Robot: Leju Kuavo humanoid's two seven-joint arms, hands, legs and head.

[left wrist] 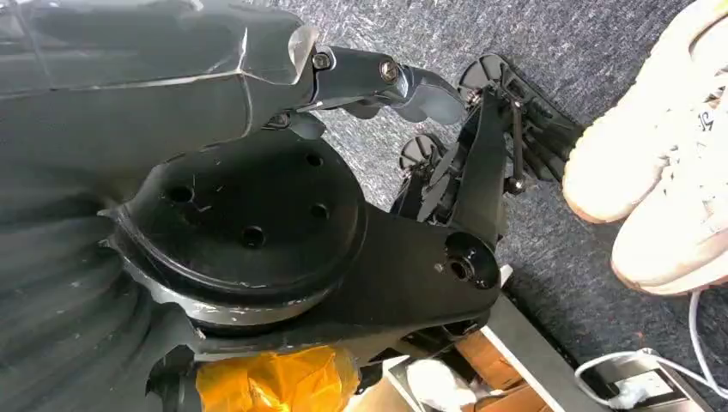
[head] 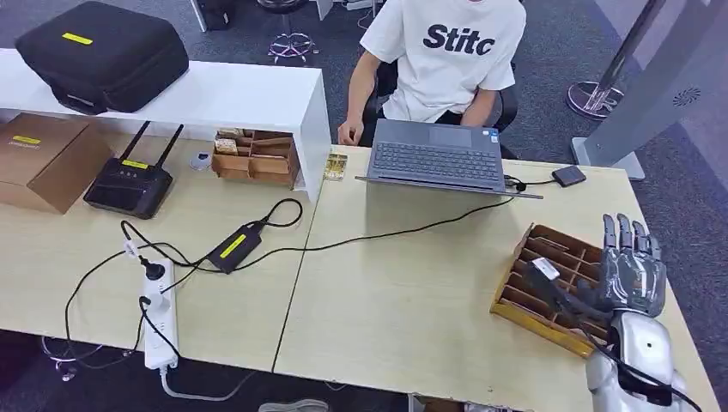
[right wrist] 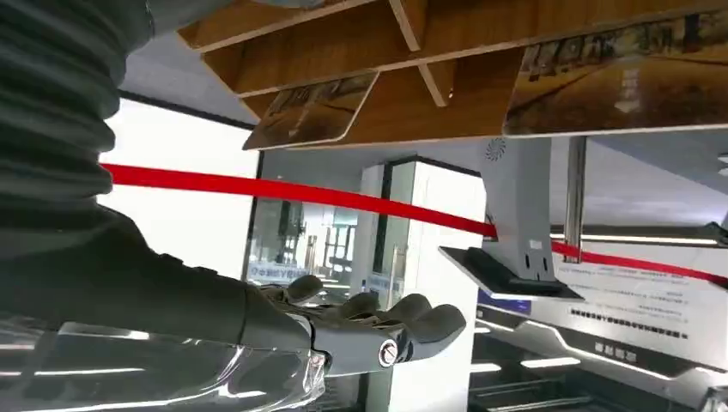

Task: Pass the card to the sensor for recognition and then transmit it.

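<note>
The right robot hand (head: 631,270) is hanging over the far-right end of the tabletop (head: 403,283), fingers stretched out flat and apart, holding nothing – it's sitting right above the wooden card tray (head: 549,287). In the right wrist view the cards (right wrist: 313,110) are still lying in the tray's slots (two showing, printed faces visible). The left robot hand (left wrist: 378,86) is dangling down by the floor near someone's white sneakers (left wrist: 661,172) – fingers open, nothing in them. A person in a white T-shirt (head: 446,51) is sitting at a laptop (head: 438,159) across the tabletop.
</note>
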